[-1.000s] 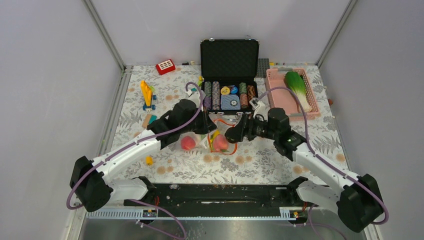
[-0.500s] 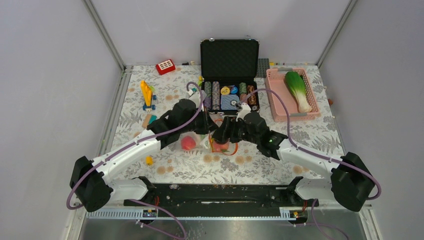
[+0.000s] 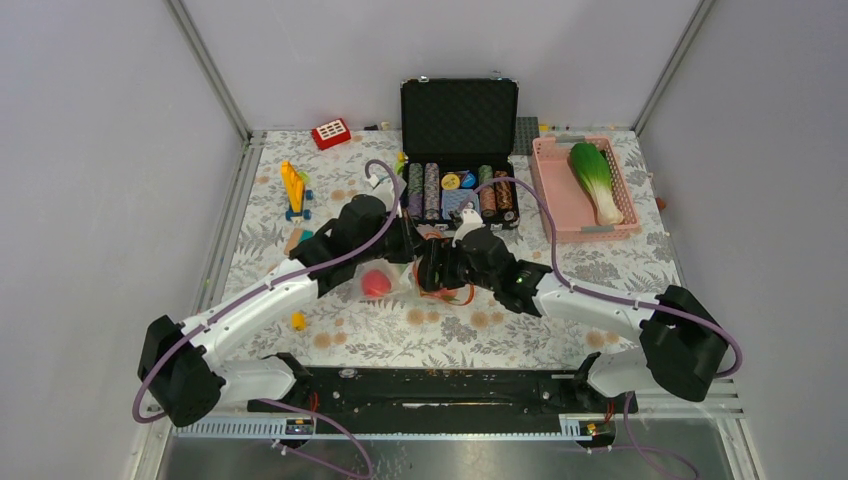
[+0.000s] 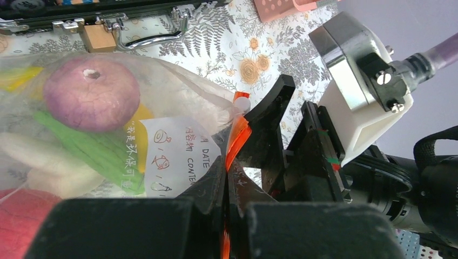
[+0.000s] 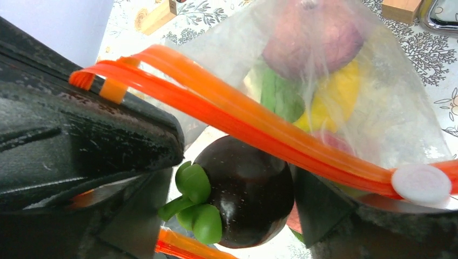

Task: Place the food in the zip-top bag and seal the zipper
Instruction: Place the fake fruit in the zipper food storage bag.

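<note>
Orange zipper strip (image 5: 243, 116) is pinched tight by the left end effector (image 4: 227, 179). A dark purple fruit (image 5: 251, 181) is gripped by the right end effector (image 5: 232, 197) at the mouth of the clear bag (image 4: 178, 100) on the table (image 3: 480, 332).

From above my wrists cover most of the zip-top bag (image 3: 398, 290), in my left wrist view the red fruit (image 4: 19, 218) runs off the bottom corner and the zipper (image 4: 236, 137) vanishes into my left jaws, and in my right one that strip hides the dark fruit's (image 5: 246, 191) top edge.
</note>
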`<action>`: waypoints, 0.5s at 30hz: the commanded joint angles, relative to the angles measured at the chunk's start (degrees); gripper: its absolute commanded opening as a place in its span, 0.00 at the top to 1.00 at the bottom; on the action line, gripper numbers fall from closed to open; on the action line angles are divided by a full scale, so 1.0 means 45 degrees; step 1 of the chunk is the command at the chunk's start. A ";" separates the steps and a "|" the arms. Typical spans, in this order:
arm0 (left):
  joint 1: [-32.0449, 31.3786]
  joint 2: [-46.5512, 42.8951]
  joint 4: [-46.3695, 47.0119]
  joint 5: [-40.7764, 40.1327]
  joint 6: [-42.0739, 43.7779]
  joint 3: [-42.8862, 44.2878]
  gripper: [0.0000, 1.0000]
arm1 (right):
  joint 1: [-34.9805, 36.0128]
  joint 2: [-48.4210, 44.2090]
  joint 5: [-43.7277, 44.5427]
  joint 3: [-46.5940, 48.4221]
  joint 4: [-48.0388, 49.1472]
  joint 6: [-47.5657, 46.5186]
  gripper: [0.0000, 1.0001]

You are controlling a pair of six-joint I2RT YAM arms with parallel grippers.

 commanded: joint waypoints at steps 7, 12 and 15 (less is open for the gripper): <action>-0.0353 -0.0431 0.0880 0.1040 -0.0353 -0.0017 1.00 | 0.0356 -0.0005 0.0741 0.0884 0.0626 -0.0487 0.00; -0.0345 -0.0553 0.0800 0.0797 -0.0342 -0.0018 1.00 | 0.0395 -0.0395 0.0344 0.0869 0.0749 -0.0624 0.00; -0.0347 -0.0687 0.0738 0.0591 -0.0342 -0.0016 1.00 | 0.0395 -0.0756 -0.0489 0.0734 0.1166 -0.0597 0.00</action>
